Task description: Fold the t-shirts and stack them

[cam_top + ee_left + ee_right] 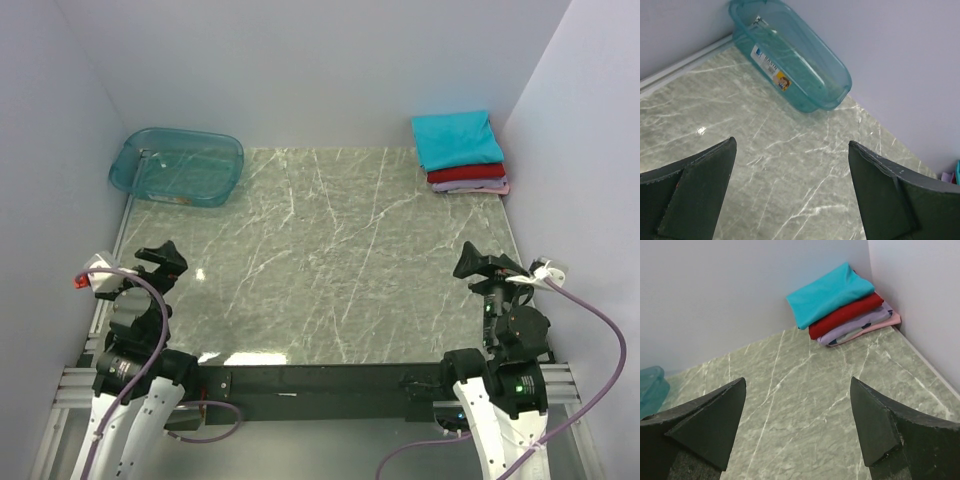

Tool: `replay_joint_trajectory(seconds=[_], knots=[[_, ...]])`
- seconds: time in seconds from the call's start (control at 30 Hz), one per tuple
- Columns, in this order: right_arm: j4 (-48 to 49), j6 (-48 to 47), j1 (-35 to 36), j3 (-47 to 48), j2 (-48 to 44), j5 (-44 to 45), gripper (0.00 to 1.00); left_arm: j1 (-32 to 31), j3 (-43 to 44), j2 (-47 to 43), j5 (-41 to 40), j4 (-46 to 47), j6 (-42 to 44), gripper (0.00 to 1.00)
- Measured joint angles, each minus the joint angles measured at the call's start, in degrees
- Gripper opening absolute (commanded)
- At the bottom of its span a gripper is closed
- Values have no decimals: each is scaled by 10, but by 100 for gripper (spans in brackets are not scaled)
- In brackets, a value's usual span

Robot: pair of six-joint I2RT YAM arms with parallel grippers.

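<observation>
T-shirts folded and stacked, left end effector, right end effector spread wide, empty

Table: grey-green marble-look top w/ white veins, walls along its left, far & right edges. Far left corner: see-through teal plastic tub, upright, printed label on its side, by the far wall. Far right corner: stack of folded t-shirts, pink shirt at the bottom on the tabletop, then lilac shirt, red shirt, teal shirt uppermost. Tub & stack well apart
</observation>
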Motion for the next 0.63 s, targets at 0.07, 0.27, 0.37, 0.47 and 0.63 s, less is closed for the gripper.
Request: replay_joint_trajectory(seconds=[0.07,0.27,0.37,0.47,0.63], knots=[[0,0,0,-6,0,-4,91,0,-2,5,0,14,3,99],[4,-5,0,-8,0,-13,91,0,-16,32,4,46,20,99],[5,-6,0,-8,0,-16,92,0,-24,40,7,52,31,100],[5,-6,0,-8,0,-17,92,0,-29,41,10,59,40,99],[5,-6,0,-8,0,-19,92,3,-31,41,21,71,50,99]])
